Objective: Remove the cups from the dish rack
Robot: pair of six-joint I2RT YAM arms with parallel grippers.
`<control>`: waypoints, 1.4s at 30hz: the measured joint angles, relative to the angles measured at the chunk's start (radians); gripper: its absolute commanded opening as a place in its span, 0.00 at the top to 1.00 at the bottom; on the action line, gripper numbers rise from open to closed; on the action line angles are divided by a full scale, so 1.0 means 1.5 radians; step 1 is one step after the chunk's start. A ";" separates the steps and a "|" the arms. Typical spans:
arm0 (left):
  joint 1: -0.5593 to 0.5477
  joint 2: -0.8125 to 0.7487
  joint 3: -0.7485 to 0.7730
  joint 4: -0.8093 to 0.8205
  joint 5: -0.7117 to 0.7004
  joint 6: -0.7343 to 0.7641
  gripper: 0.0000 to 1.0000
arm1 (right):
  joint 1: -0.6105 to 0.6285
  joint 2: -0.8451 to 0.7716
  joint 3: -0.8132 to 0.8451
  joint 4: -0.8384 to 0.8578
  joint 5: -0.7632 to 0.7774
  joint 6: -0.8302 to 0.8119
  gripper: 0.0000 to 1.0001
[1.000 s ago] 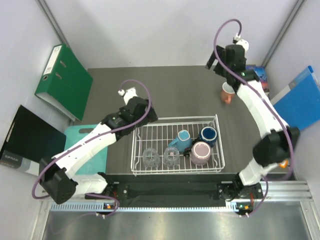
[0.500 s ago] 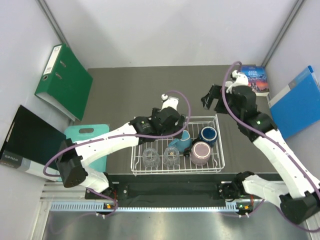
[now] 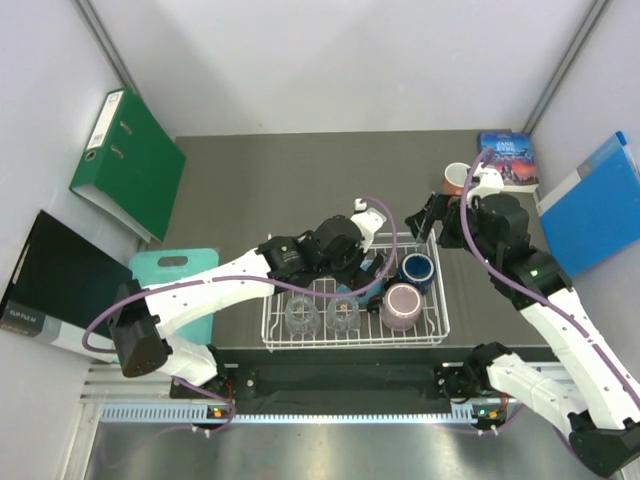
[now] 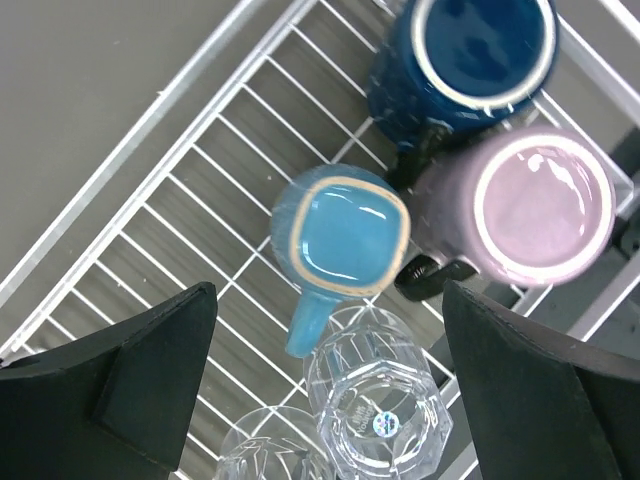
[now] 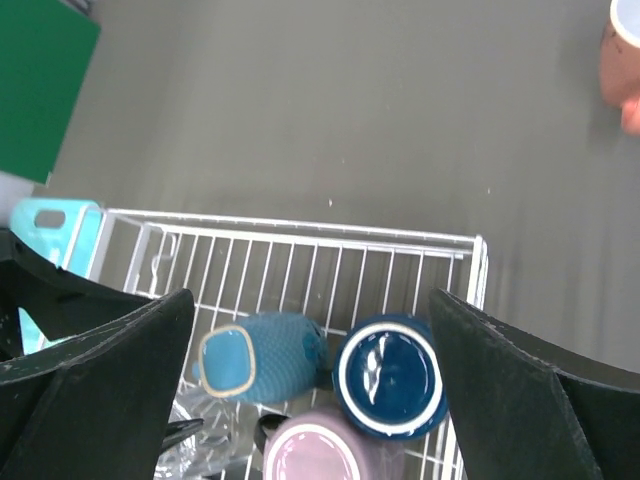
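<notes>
White wire rack (image 3: 355, 341) sits at the near edge of the table (image 3: 250, 180), between your two arm bases. Five cups are in it: a blue mug (image 4: 340, 232), a navy mug (image 4: 470, 50) and a pink mug (image 4: 540, 205) packed close together, and two tumblers (image 4: 375, 410) (image 4: 265, 455) side by side along the near rail. The blue mug's handle points at the nearer tumbler.

Your left gripper (image 4: 328, 300) hangs right over the blue mug, fingers spread wide and gripping nothing. Your right gripper (image 5: 310, 300) hovers above the rack's far right corner, just as wide and empty, with the navy mug below it.

The orange mug (image 3: 456, 178) is out on the table beyond that corner, just beside a book (image 3: 508, 158).
</notes>
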 measured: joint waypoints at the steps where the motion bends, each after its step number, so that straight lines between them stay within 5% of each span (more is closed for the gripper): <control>1: -0.002 0.001 -0.001 0.001 0.010 0.010 0.01 | 0.000 -0.002 -0.004 -0.003 -0.003 0.000 0.00; 22: -0.007 0.141 -0.019 0.062 0.041 0.100 0.07 | 0.000 -0.044 -0.012 -0.041 -0.006 0.001 0.00; 25: -0.006 0.141 -0.020 0.076 0.044 0.105 0.23 | 0.000 -0.044 -0.012 -0.041 -0.006 0.002 0.00; 32: 0.000 0.143 -0.023 0.093 0.066 0.119 0.97 | 0.000 -0.040 -0.025 -0.042 -0.006 0.001 0.00; 42: 0.001 0.142 -0.013 0.076 0.073 0.121 1.00 | 0.000 -0.039 -0.025 -0.040 -0.006 -0.001 0.00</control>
